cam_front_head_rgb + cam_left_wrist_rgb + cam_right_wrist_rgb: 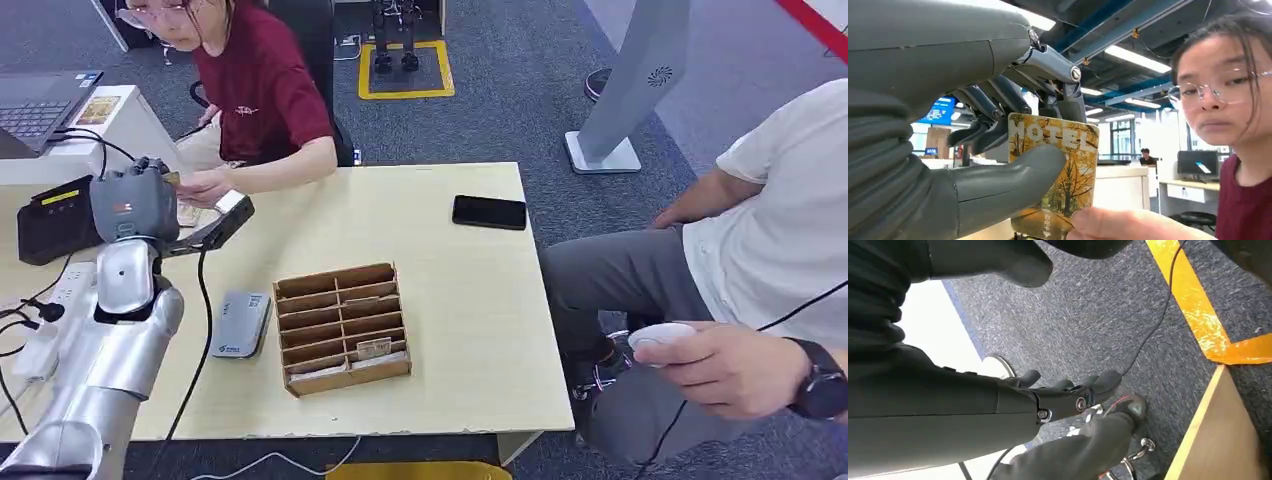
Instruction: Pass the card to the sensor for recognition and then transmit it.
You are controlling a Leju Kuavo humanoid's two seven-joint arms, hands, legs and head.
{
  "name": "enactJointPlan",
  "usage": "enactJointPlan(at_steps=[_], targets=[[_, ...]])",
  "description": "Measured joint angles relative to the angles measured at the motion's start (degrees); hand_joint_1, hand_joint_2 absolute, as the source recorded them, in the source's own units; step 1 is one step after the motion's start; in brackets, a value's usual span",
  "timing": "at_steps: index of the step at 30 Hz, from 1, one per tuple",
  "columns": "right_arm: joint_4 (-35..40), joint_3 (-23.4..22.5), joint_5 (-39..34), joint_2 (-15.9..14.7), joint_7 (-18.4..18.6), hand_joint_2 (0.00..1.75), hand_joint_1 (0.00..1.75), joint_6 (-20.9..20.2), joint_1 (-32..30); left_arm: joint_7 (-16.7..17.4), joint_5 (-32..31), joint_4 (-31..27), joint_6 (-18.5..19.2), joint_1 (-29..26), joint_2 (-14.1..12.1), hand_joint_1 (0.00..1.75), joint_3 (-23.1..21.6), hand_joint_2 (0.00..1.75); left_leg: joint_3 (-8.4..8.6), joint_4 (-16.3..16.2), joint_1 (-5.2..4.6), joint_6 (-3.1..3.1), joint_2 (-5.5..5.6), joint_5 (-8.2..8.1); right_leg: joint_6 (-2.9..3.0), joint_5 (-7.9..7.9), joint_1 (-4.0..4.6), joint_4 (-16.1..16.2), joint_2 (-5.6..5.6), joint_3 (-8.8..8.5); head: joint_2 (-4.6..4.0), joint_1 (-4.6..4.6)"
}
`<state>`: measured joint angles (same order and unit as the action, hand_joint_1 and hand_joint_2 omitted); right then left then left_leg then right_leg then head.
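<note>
Silver and jointed, the left arm [110,340] is rising from the near left corner of the head view, and its left hand [133,200] is hovering over the far left part of the pale wooden table [460,300]. In the left wrist view this left hand [998,125] is pinching a card [1060,175] between its thick grey thumb and darker fingers [1068,95]; the card is showing yellow autumn trees and the word HOTEL. A person's fingertips [1108,225] are touching the card's lower edge. In the head view that person in a dark red shirt [262,90] is sitting at the far side of the table, one forearm held up over it and a hand [205,185] just beside the robot's hand. A black wrist camera [210,228] is fixed on its bracket to the right of the left hand, with a cable running toward the near edge.

A wooden slotted card box [342,328] is sitting near the middle of the table, a grey device [240,323] lying just left of it. A black phone [489,212] is lying farther right. To the right, a seated person in a white shirt [790,230] is holding a small white controller [660,335].

In the right wrist view the right hand [1068,395] is hanging over grey carpet [1098,310], its fingers loosely apart and holding nothing.
</note>
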<state>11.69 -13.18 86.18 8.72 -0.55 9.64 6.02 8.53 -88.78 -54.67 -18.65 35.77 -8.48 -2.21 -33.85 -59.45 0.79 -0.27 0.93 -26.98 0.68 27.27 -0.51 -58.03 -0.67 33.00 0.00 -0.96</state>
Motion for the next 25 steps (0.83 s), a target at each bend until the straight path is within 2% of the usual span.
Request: enactJointPlan(at_steps=[4, 5, 6, 7, 13, 15, 25], targets=[[0.02, 0.0, 0.02, 0.37, 0.02, 1.75, 0.0, 0.02, 0.05, -1.56, 0.06, 0.42, 0.22, 0.01, 1.1, 1.71, 0.72, 1.75, -0.01, 0.0, 0.0, 0.0, 0.0, 0.0, 0.0, 0.0, 0.0, 0.0, 0.0, 0.0, 0.0, 0.0], [0.07, 0.0, 0.02, 0.52, 0.04, 1.75, 0.0, 0.02, 0.09, -1.97, 0.13, 0.53, 0.22, 0.03, 1.36, 1.54, 1.0, 1.75, -0.01, 0.0, 0.0, 0.0, 0.0, 0.0, 0.0, 0.0, 0.0, 0.0, -0.01, 0.01, 0.0, 0.0], [0.11, 0.0, 0.02, 0.61, 0.09, 1.75, 0.0, 0.02, 0.14, -2.28, 0.15, 0.59, 0.24, 0.03, 1.64, 1.2, 1.23, 1.75, -0.01, 0.0, 0.0, 0.0, 0.0, 0.0, 0.0, 0.0, 0.0, 0.0, -0.02, 0.02, 0.0, 0.0], [0.11, 0.0, 0.02, 0.66, 0.22, 1.75, 0.0, 0.04, 0.2, -2.54, 0.2, 0.59, 0.35, 0.03, 1.93, 0.0, 1.42, 1.75, -0.01, 0.0, 0.0, 0.0, 0.0, 0.0, 0.0, 0.0, 0.0, 0.0, -0.02, 0.02, 0.0, -0.02], [0.13, 0.0, 0.02, 0.74, -0.15, 1.75, 0.0, 0.43, 0.27, -4.44, 0.43, 0.57, 0.03, 0.0, 2.71, 0.0, 2.43, 1.75, -0.03, 0.0, 0.0, 0.0, 0.0, 0.0, 0.0, 0.0, 0.0, 0.0, -0.02, 0.02, 0.0, 0.0], [0.13, -0.02, 0.0, 0.74, -0.44, 1.75, 0.0, 0.94, 0.22, -5.64, 1.0, 0.14, -0.46, -0.45, 2.61, 0.0, 3.01, 1.75, -0.02, 0.01, 0.0, 0.0, -0.01, -0.01, 0.0, 0.0, 0.0, -0.01, -0.03, 0.02, 0.0, 0.0], [0.13, -0.02, -0.09, 0.74, -0.48, 1.75, 0.0, 1.66, -0.14, -7.44, 2.44, -2.68, -0.98, -3.24, 1.82, 0.0, 4.28, 1.75, -0.04, 0.02, 0.01, 0.0, -0.04, -0.01, 0.0, 0.0, 0.0, -0.01, -0.08, 0.02, 0.0, 0.0]])
